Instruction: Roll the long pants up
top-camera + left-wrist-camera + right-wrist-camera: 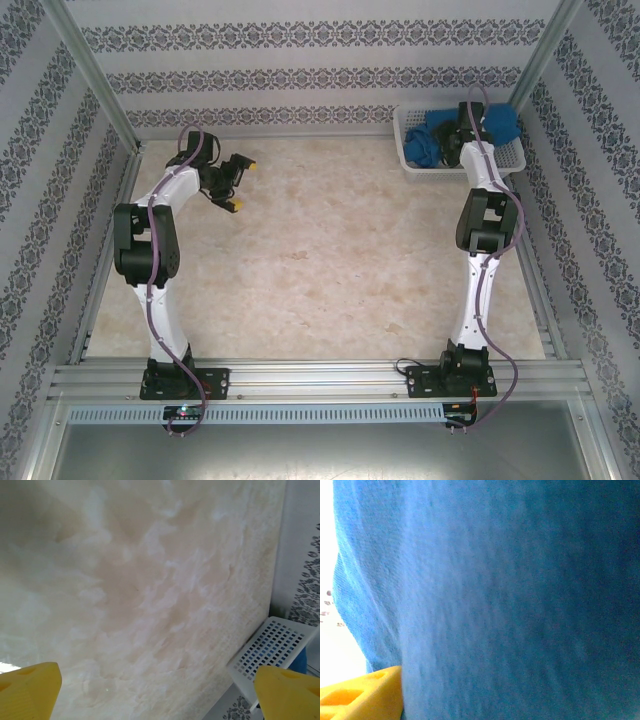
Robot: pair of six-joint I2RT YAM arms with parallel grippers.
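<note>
The long pants (pixel 503 125) are a royal-blue bundle lying in the white mesh basket (pixel 402 140) at the far right corner of the table. My right gripper (pixel 452 148) reaches down into the basket among the cloth. In the right wrist view the blue pants (pixel 510 600) press close against the camera. One yellow finger (pixel 360 695) shows beside the cloth and the other is hidden, so its jaw state is unclear. My left gripper (pixel 243 186) hovers over the far left of the table, open and holding nothing, its fingers (pixel 30 690) wide apart.
The marble-patterned table (pixel 320 260) stretches between the arms. Patterned walls and metal frame posts (pixel 95 75) enclose it. In the left wrist view the basket (pixel 270 647) stands at the table's far edge next to the wall.
</note>
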